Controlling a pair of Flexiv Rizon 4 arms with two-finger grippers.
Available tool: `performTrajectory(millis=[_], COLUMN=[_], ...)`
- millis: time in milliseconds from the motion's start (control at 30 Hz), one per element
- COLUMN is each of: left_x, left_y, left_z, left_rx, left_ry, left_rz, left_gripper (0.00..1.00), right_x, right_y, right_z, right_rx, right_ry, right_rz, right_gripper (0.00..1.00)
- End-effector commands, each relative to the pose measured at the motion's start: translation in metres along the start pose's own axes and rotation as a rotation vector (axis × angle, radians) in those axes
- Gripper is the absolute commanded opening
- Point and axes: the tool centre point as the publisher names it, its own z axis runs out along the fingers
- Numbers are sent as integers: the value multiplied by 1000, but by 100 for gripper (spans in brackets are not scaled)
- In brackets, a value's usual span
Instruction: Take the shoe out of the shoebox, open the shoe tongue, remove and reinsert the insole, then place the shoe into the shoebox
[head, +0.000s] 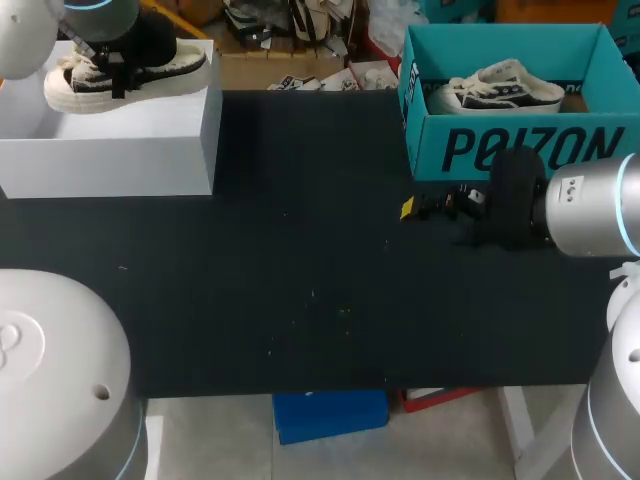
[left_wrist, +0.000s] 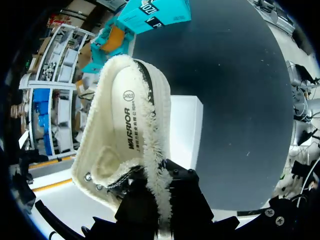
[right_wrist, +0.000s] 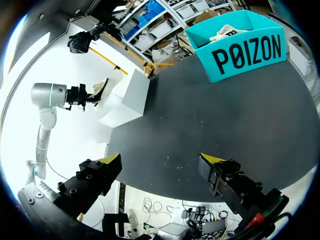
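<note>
Hanging just above the open white shoebox (head: 120, 150) at the table's ten o'clock, the fleece-lined shoe (left_wrist: 125, 135) is sole down, its fuzzy collar pinched from both sides by the left gripper (left_wrist: 159, 205). That hold looks meant to carry it clear of the box walls. The right gripper (right_wrist: 160, 161) hovers spread and empty over the black table (head: 300, 280) near three o'clock, just in front of a teal shoebox (head: 500, 150) holding a second sneaker (head: 500, 90), the one thing I judge could crowd it.
</note>
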Motion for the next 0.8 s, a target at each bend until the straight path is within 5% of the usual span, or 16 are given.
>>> performTrajectory(millis=[33, 800], left_x=[-3, 3], left_y=[4, 52], left_z=[14, 48], left_rx=[20, 29], left_ry=[2, 45], left_rz=[18, 98], left_gripper=[0, 0], right_x=[1, 1], right_y=[0, 0], right_z=[0, 0], right_rx=[0, 0], right_ry=[-2, -2], right_rz=[0, 0], right_gripper=[100, 100])
